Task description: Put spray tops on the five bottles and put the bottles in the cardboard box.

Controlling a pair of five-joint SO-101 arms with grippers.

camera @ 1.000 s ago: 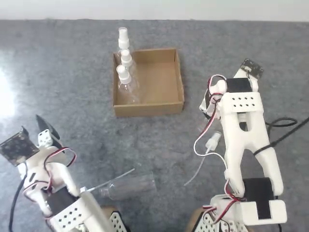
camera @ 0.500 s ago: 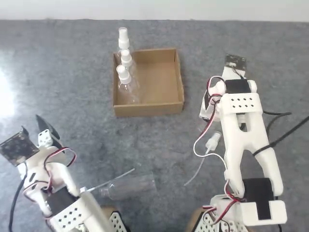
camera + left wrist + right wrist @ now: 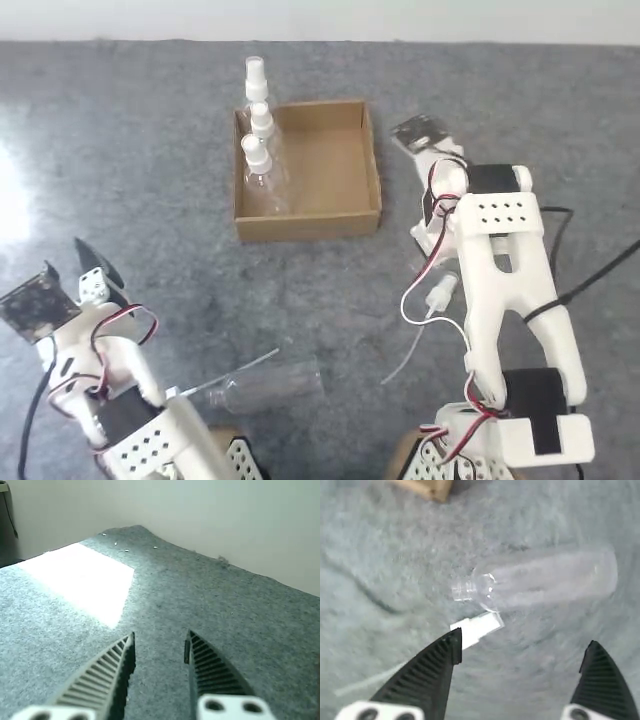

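Observation:
The cardboard box [image 3: 330, 215] stands at the table's middle back. Three bottles with spray tops [image 3: 259, 160] stand along its left wall. My right gripper [image 3: 520, 652] hangs open above a clear topless bottle [image 3: 545, 582] that lies on the grey carpet. A loose white spray top [image 3: 477, 627] lies beside that bottle's neck, also seen as the spray top [image 3: 440, 292] by the right arm [image 3: 500, 260]. Another clear bottle [image 3: 270, 385] lies near the front, a thin spray tube [image 3: 240, 368] across it. My left gripper [image 3: 159, 642] is part open above bare carpet at the front left.
Grey carpet [image 3: 150, 200] covers the table up to a pale wall [image 3: 225, 515]. The box's right part [image 3: 325, 160] holds nothing. Cables [image 3: 590, 260] trail from the right arm.
The right arm's wrist has turned, swinging its camera from the right toward the box. The left arm and the bottles have not moved.

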